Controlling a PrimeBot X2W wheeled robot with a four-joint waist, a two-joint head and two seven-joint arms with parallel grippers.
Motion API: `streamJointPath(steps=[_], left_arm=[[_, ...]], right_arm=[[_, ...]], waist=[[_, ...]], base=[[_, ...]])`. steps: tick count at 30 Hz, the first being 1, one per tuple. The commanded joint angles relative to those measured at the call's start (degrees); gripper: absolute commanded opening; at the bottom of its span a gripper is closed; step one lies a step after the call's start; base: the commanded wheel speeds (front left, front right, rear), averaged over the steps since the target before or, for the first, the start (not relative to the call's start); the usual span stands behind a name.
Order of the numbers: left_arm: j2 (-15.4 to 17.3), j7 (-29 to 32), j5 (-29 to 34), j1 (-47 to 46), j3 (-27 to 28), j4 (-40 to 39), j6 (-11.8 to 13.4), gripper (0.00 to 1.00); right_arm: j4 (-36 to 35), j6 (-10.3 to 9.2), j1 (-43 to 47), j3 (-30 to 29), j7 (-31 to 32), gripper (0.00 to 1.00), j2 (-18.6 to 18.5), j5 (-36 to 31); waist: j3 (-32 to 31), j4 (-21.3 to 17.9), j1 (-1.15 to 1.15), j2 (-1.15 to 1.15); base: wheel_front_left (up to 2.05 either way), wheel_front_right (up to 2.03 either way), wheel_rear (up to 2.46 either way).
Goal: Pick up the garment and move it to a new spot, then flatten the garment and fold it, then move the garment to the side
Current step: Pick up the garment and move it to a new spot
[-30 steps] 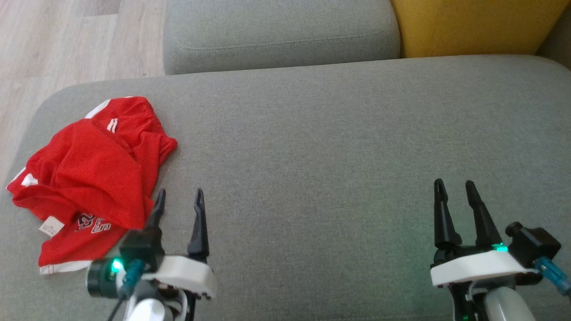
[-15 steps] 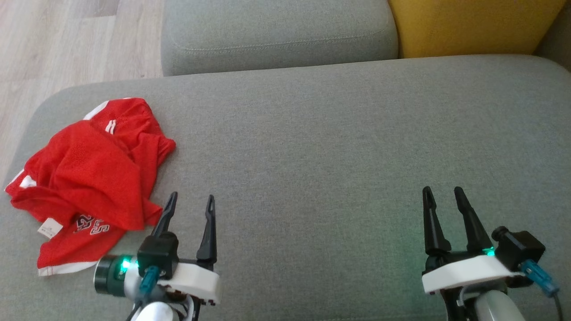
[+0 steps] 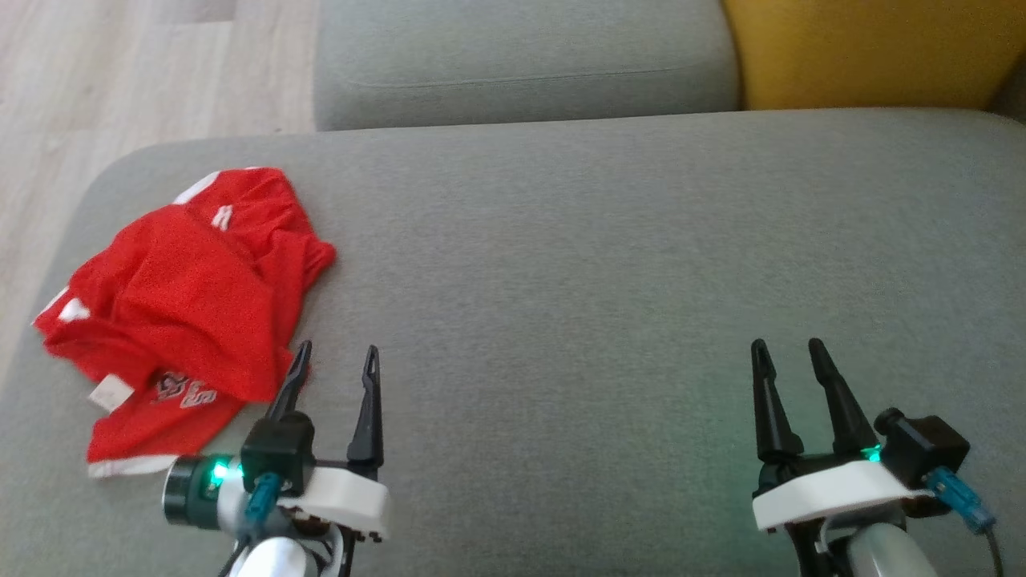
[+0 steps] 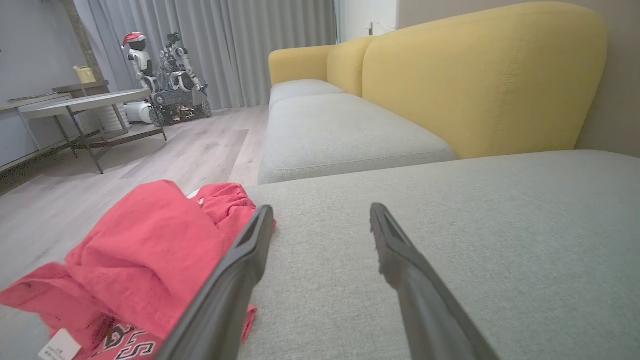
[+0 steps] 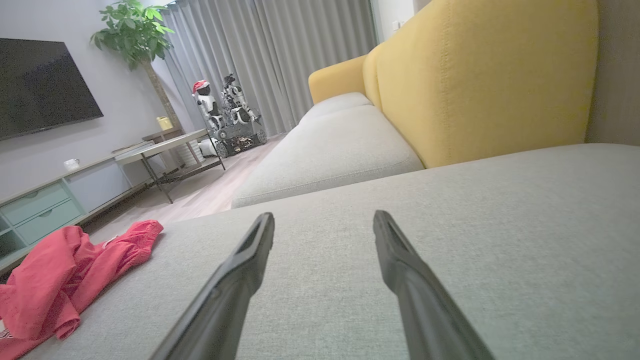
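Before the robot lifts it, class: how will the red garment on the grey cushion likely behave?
Probably floppy: the red garment lies crumpled in soft folds, so it should drape from a pinch. Likely light, since the thin fabric sits loosely heaped. Pushed, it would probably bunch on the grey cushion rather than slide whole.

Thin matt mesh-knit cloth on the red garment (image 3: 184, 296), with white trim and printed lettering. Coarse grey woven fabric, matt, on the seat cushion (image 3: 601, 240). Finer yellow cloth, stitched seam, on the backrest (image 4: 475, 85). Pale wood-grain planks, low sheen, for the floor (image 3: 120, 72). Dark matt plastic fingers and smooth white plastic mounts on left gripper (image 3: 335, 359) and right gripper (image 3: 789, 353).
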Motion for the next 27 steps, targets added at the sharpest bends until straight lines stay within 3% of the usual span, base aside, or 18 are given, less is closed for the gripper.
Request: streamJointPath(steps=[1, 20, 27], left_arm=[[-0.3, -0.7, 0.5, -1.6, 2.8, -1.6, -0.1, 1.00], [0.0, -0.7, 1.9, 0.5, 8.1, -2.4, -0.7, 1.00], [0.6, -0.7, 2.5, 2.0, 8.9, -2.6, -0.9, 1.00]], right_arm=[[-1.8, -0.04, -2.4, 1.8, -0.7, 1.00, -0.5, -0.6], [-1.1, -0.04, -1.3, 6.4, -0.7, 1.00, -0.5, 0.7], [-1.0, -0.04, -1.2, 8.1, -0.7, 1.00, -0.5, 1.6]], waist=[[0.0, 1.3, 0.00, 0.00], [-1.5, 22.2, 0.00, 0.00], [-2.0, 25.7, 0.00, 0.00]], base=[[0.00, 0.00, 0.00], [0.00, 0.00, 0.00], [0.00, 0.00, 0.00]])
